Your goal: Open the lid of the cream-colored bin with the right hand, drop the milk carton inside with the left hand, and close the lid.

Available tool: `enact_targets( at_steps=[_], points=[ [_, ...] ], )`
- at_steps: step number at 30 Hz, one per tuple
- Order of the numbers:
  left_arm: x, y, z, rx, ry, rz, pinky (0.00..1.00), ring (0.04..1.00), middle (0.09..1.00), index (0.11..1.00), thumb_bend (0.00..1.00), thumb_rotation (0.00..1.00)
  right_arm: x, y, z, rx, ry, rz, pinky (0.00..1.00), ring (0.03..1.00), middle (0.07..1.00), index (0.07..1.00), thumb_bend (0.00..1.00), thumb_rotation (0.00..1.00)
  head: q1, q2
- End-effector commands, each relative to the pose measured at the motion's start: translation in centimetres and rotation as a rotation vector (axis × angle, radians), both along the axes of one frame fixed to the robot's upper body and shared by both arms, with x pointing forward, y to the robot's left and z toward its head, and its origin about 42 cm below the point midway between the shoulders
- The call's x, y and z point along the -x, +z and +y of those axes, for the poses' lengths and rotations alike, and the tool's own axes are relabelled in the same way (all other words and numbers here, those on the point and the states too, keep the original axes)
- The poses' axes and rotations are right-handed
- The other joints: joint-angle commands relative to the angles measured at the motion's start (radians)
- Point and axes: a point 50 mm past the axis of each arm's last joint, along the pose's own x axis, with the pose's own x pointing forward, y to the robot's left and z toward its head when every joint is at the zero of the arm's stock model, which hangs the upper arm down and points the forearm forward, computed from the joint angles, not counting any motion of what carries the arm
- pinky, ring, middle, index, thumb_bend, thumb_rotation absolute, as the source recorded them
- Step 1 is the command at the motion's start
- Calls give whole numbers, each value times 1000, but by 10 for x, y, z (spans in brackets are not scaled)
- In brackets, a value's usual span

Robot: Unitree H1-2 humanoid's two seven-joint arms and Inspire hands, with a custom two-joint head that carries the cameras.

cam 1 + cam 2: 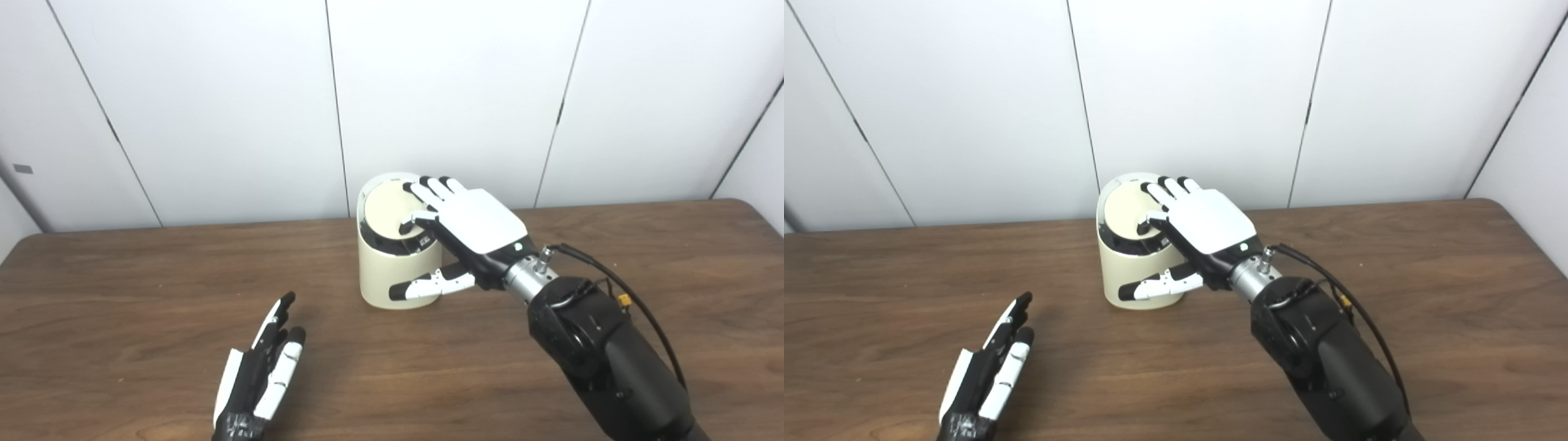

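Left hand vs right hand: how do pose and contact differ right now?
The right hand lies palm down, fingers spread on the bin lid, thumb against the bin's front wall; the left hand touches neither. The right hand is raised at bin height; the left hand sits low over the table, turned on edge. Both hold nothing, fingers extended. No milk carton is visible.

Cream-colored bin [392, 275]: round, upright on wooden table, mid-far. Lid [386, 208] cream disc, tilted toward camera, dark ring below, partly covered. Milk carton nowhere visible.
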Motion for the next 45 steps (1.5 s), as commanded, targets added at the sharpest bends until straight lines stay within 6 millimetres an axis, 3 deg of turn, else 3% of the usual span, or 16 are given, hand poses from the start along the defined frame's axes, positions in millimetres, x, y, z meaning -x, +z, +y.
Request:
enact_targets(
  at_steps=[1, 12, 20, 24, 27, 32, 38, 45],
  points=[
    [-2, 12, -1, -2, 0, -58, 970, 990, 987, 997, 535, 851, -3, 15, -3, -55, -1, -52, 1000, 1000, 997, 958, 619, 909, 1, 1],
    [-3, 14, -1, 6, 4, -68, 977, 988, 980, 990, 534, 852, 4, 9, -34, -289, -76, -10, 970, 1000, 1000, 1000, 618, 877, -1, -5],
    [-5, 18, 3, 5, -10, -81, 975, 984, 982, 998, 550, 861, 35, -38, -74, -498, -154, 212, 901, 1000, 1000, 1000, 563, 896, -8, -1],
    [-2, 21, 8, -3, -17, -104, 955, 975, 982, 1000, 526, 837, 53, -57, -79, -691, -174, 200, 812, 914, 930, 908, 555, 752, -6, 3],
    [4, 23, 13, 0, -8, -97, 964, 978, 978, 1000, 534, 822, 66, -67, -84, -780, -183, 203, 797, 872, 902, 878, 541, 785, -5, 8],
    [19, 21, 24, 26, 16, -76, 957, 974, 971, 1000, 515, 794, 89, -79, -93, -870, -187, 229, 840, 882, 899, 892, 549, 889, -7, 16],
    [33, 9, 29, 37, 48, -46, 964, 978, 974, 1000, 500, 797, 106, -95, -97, -909, -233, 251, 867, 910, 922, 921, 548, 877, -5, 22],
    [44, -4, 34, 32, 86, -70, 918, 938, 951, 979, 449, 723, 119, -118, -101, -953, -276, 277, 822, 887, 933, 947, 574, 857, -10, 31]
  ],
)
